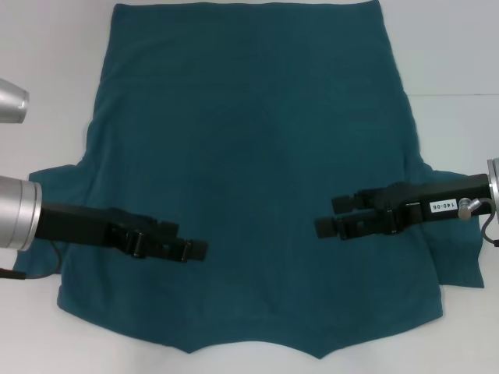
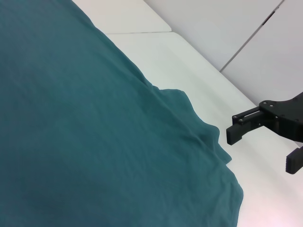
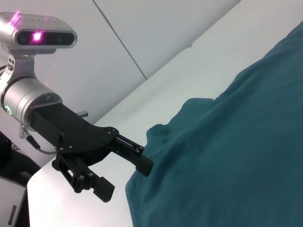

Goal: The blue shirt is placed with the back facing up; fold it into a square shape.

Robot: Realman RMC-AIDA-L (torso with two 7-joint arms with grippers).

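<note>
Two black pincers hover over the dark teal-blue cotton T-shirt (image 1: pixel 257 179), which lies spread flat, plain side up, on the white worktop (image 1: pixel 452 47). Left pincer (image 1: pixel 195 249) and right pincer (image 1: pixel 329 216) both gape open, empty, pointing toward each other.

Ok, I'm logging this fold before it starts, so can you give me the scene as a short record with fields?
Garment: dark teal-blue short-sleeved cotton shirt, spread flat and unfolded, plain side up
Surface: white table
Left gripper: over the shirt's left part, fingers open
Right gripper: over the shirt's right part, fingers open
Held: nothing
Fold progress: none yet
</note>
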